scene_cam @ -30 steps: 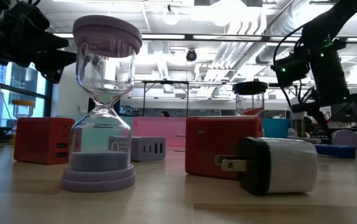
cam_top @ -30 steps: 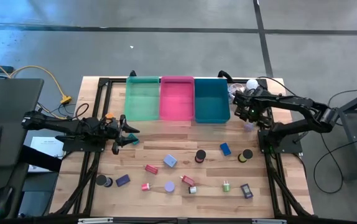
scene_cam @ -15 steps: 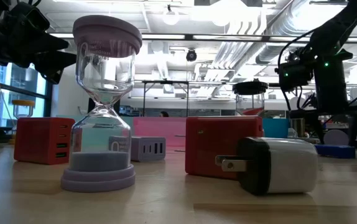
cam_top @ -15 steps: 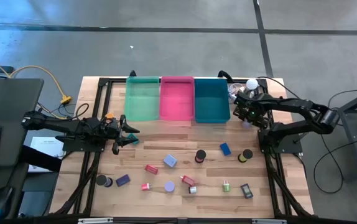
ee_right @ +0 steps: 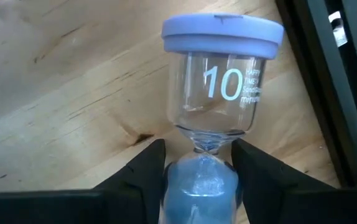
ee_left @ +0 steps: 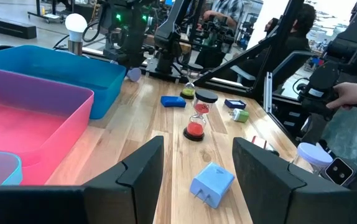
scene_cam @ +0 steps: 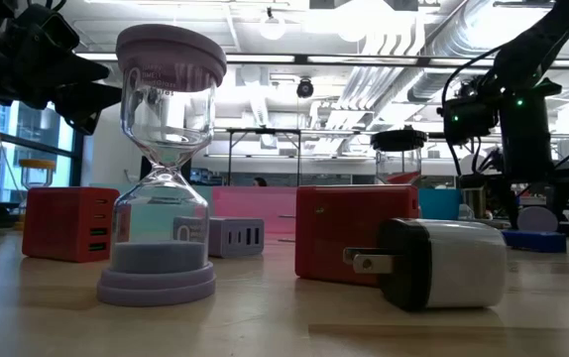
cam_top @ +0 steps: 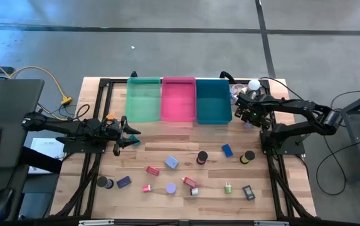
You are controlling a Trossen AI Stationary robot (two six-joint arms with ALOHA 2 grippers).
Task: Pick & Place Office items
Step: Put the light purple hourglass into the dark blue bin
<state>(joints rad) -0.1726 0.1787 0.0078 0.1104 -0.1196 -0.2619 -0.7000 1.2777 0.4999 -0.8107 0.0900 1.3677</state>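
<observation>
A lavender-capped hourglass (ee_right: 222,81) marked 10 lies on its side on the wood, just right of the teal bin (cam_top: 213,102). My right gripper (cam_top: 250,115) points down over it and is shut on it. My left gripper (cam_top: 128,133) hovers level near the table's left side, in front of the green bin (cam_top: 143,100), open with nothing between its fingers (ee_left: 144,174). Several office items lie scattered on the near half of the table: a blue block (cam_top: 227,150), a dark-capped hourglass (cam_top: 202,157), a pale blue charger (cam_top: 172,162) and a red block (cam_top: 153,170). My right gripper pinches the hourglass between its two fingers (ee_right: 147,174) at the blue-sand bulb (ee_right: 200,183), right beside the narrow neck. The fingers come from above, pointing down, and lie across the hourglass. It lies on its side on the table.
Green, pink (cam_top: 178,100) and teal bins stand side by side at the far edge. A white bulb (cam_top: 254,84) and clear clutter sit at the far right corner. In the low view, a big lavender hourglass (scene_cam: 166,169), red blocks and a black-and-white plug (scene_cam: 443,263) stand close to the near edge.
My right gripper has tipped further downward and sunk slightly over the lavender hourglass beside the teal bin. The hourglass has stayed lying on the table.
</observation>
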